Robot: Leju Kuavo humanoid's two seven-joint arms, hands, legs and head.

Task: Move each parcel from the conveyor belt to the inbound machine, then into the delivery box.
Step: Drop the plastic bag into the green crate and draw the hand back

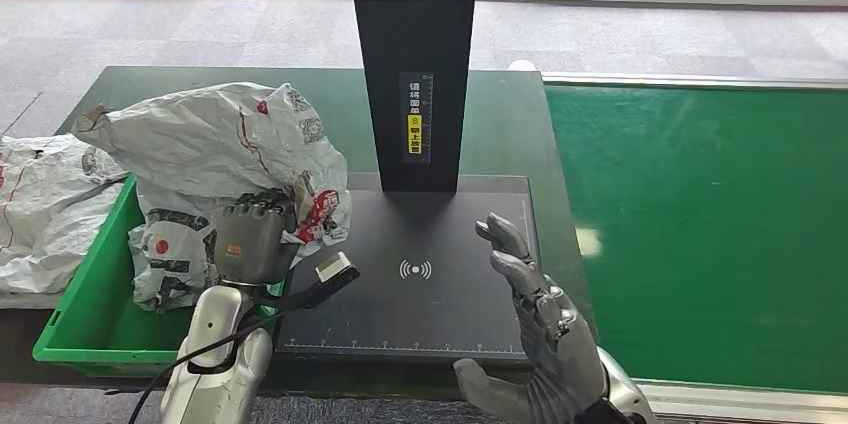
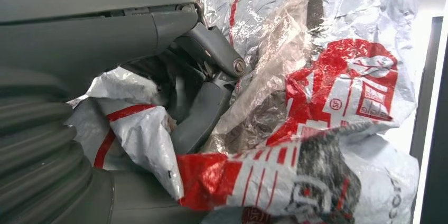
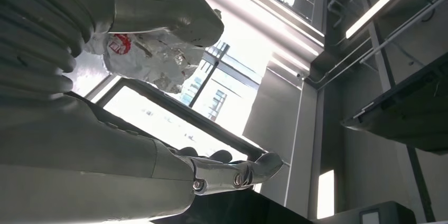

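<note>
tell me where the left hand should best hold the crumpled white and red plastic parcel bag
Likely the bunched lower edge of the crumpled white and red plastic parcel bag, approached from the robot's near side, where the left hand grips it now. The soft film gathers into folds there; the bulging top offers only slack, slippery surface.

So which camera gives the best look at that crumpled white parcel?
The head view: the whole parcel, gripped by the left hand above the green box. Left wrist shows only a wrinkled close-up; right wrist only a scrap behind the thumb.
</note>
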